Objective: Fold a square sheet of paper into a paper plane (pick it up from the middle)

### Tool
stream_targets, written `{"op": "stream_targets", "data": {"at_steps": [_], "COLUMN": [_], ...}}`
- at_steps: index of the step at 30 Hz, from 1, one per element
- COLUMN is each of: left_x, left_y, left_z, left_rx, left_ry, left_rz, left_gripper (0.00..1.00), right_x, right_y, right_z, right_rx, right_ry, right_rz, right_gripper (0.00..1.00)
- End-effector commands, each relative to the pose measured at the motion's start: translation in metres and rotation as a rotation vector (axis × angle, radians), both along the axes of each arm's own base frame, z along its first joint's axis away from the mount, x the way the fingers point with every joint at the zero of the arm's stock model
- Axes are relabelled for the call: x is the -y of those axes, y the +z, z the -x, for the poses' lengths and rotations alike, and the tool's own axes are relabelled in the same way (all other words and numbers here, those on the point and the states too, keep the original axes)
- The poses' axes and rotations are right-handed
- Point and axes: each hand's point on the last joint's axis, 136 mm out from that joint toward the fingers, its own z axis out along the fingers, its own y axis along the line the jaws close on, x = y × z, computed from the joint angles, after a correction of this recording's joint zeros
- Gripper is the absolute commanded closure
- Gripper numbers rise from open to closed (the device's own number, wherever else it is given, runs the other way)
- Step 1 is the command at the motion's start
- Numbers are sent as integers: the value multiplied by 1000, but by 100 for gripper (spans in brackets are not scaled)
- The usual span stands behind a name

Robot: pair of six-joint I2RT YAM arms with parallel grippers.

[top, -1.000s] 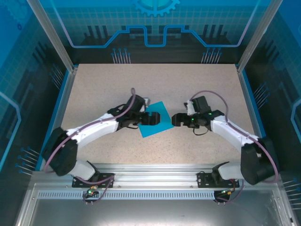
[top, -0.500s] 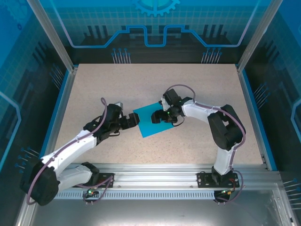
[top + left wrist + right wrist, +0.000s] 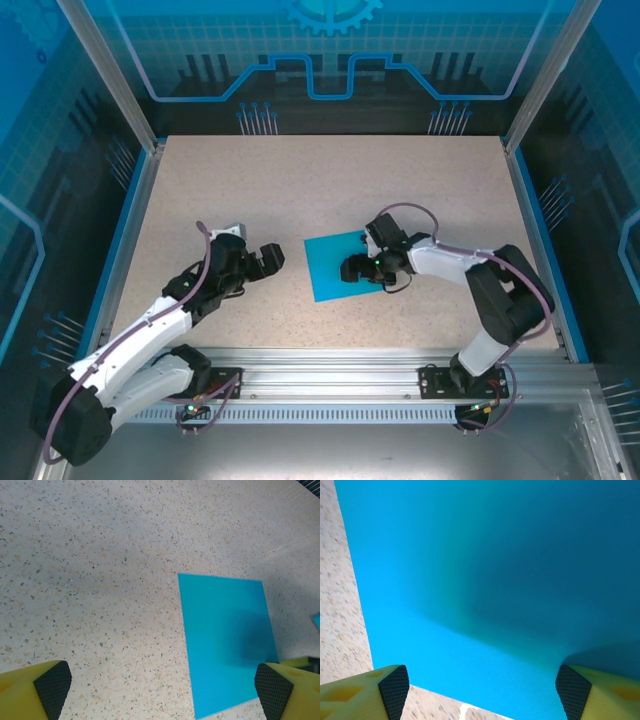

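The square sheet of paper (image 3: 328,268) lies flat and unfolded on the speckled table, teal-blue with no crease showing. My right gripper (image 3: 357,268) hovers low over its right part, open, with its shadow on the sheet (image 3: 485,580); both pads (image 3: 394,689) stand wide apart with nothing between them. My left gripper (image 3: 270,258) is left of the sheet and apart from it, open. In the left wrist view the sheet (image 3: 225,635) lies ahead and to the right, near the right pad (image 3: 272,690). The paper plane is out of view.
The beige speckled tabletop (image 3: 300,180) is bounded by blue side rails (image 3: 125,235) and aluminium posts (image 3: 105,70). A metal rail (image 3: 330,362) with both arm bases runs along the near edge. Bare table lies behind and left of the sheet.
The left gripper has drawn back to the left, off the sheet. The right gripper came in from the right over the sheet, which has shifted slightly to the right.
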Motion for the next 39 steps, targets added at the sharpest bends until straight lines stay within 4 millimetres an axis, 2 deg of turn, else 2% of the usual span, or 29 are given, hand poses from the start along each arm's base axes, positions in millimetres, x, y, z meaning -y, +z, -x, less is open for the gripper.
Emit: {"op": "stream_targets", "data": {"at_steps": [1, 3, 4, 6, 10, 13, 15, 19, 23, 29, 39], "left_x": [-6, 0, 2, 5, 8, 7, 6, 8, 7, 7, 16], "left_y": [0, -1, -2, -5, -10, -14, -17, -21, -24, -29, -37], "left_z": [-4, -5, -6, -8, -9, -8, -8, -8, -5, -2, -2], "left_rx": [24, 26, 23, 16, -6, -24, -34, -52, -80, -95, -130], "left_ry": [44, 23, 16, 7, 13, 29, 32, 26, 20, 1, -42], "left_rz": [20, 38, 43, 51, 75, 78, 75, 74, 67, 45, 53], "left_gripper": [2, 2, 2, 2, 1, 2, 2, 1, 1, 2, 1], "right_x": [19, 21, 20, 29, 37, 25, 11, -14, -27, -23, -29], "right_y": [4, 21, 38, 56, 89, 101, 94, 68, 48, 28, 12], "right_z": [15, 11, 1, -7, -28, -48, -53, -53, -51, -51, -47], "right_rx": [-13, 36, 82, 138, 244, 317, 292, 120, 58, 3, -61], "right_ry": [-42, 5, 23, 54, 73, 88, 117, 139, 188, 196, 203], "right_rz": [89, 137, 171, 292, 488, 492, 426, 291, 330, 455, 451], "right_gripper": [17, 15, 12, 1, 1, 1, 1, 1, 1, 3, 2]}}
